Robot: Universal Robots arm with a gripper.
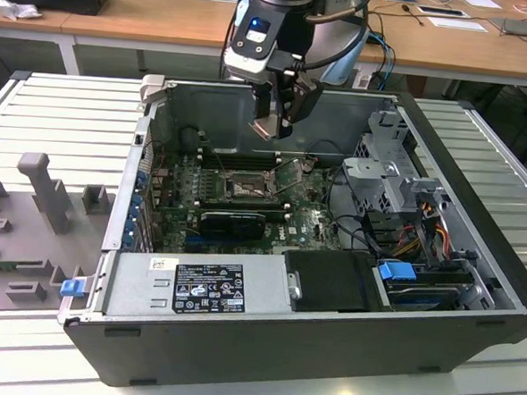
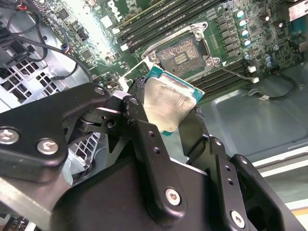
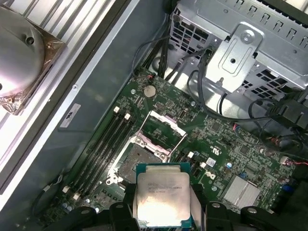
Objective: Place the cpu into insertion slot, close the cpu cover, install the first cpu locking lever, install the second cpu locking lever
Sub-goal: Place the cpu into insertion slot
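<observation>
Beige-silver, the cpu (image 2: 166,103) sits clamped by two opposite edges in the pincer (image 1: 277,125), whose fingers are closed onto it, hanging clear above the green board (image 3: 226,139), while the bare insertion slot (image 3: 139,161) lies below near the board's middle, its cpu cover (image 3: 162,127) tilted up open.

Note for you: the open computer case (image 1: 325,353) lies on the slatted table (image 1: 63,105), under the gripper (image 1: 272,126). Memory sticks (image 1: 235,157) sit just below it. The drive cage (image 1: 390,183) is off to the exterior view's right of it (black cables (image 1: 347,225) bunched beside). The power supply (image 1: 195,287) lies well apart from it, nearer the camera. The grey fixture (image 1: 45,189) stands further off, outside the case.
</observation>
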